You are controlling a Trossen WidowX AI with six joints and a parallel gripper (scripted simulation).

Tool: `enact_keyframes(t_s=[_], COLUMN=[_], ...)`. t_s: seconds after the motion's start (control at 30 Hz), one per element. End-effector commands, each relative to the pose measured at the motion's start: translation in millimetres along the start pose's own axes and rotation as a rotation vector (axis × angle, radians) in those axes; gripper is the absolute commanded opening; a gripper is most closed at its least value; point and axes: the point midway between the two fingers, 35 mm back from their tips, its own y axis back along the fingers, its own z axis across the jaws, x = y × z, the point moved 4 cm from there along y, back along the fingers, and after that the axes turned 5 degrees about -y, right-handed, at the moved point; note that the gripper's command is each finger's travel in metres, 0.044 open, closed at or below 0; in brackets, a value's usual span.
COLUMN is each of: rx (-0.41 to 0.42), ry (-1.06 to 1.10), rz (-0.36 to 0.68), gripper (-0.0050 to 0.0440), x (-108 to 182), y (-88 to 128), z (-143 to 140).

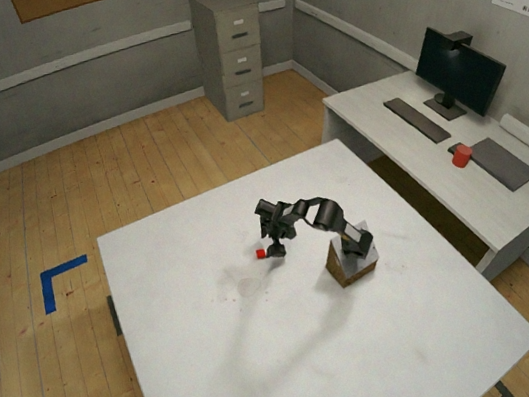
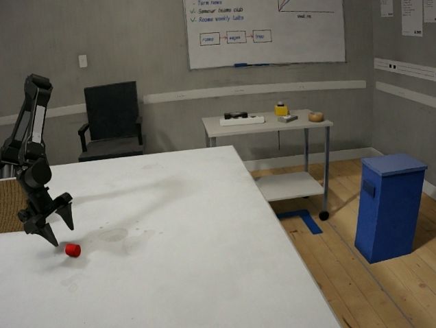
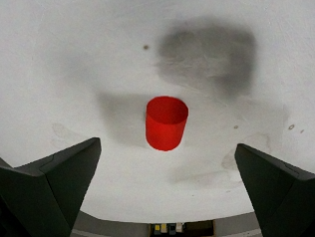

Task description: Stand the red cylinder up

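A: Where's the red short cylinder sitting?

B: Lying on its side on the white table, round end facing the exterior camera.

A: Gripper?

B: Hanging just above and beside it, not touching. Jaws are standing wide apart, gripping nothing. In the wrist view the cylinder is showing between the fingers.

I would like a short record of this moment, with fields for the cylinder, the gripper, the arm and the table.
cylinder: red cylinder, lying on its side on the table, untouched
gripper: gripper open, holds nothing, pointing down just above the cylinder, which lies beside one fingertip
wrist view: cylinder centred ahead, between the two fingers
arm: bent over from its base
table: white table, faint stains near the cylinder
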Motion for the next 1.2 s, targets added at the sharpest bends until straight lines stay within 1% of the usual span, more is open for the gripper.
enact_keyframes(t_s=[0.0,0.6,0.7,0.83,1.0,1.07,1.17], rx=[0.004,0.003,0.002,-0.003,0.002,0.002,0.003], ry=[-0.01,-0.014,-0.012,-0.011,-0.011,-0.011,-0.012], rz=[0.014,0.014,0.011,0.005,0.006,0.006,0.006], gripper=[0.044,0.044,0.044,0.044,0.044,0.044,0.044], x=[5,5,6,7,7,7,6], y=[1,2,-1,-8,-24,-24,-35], z=[1,1,2,3,2,2,2])
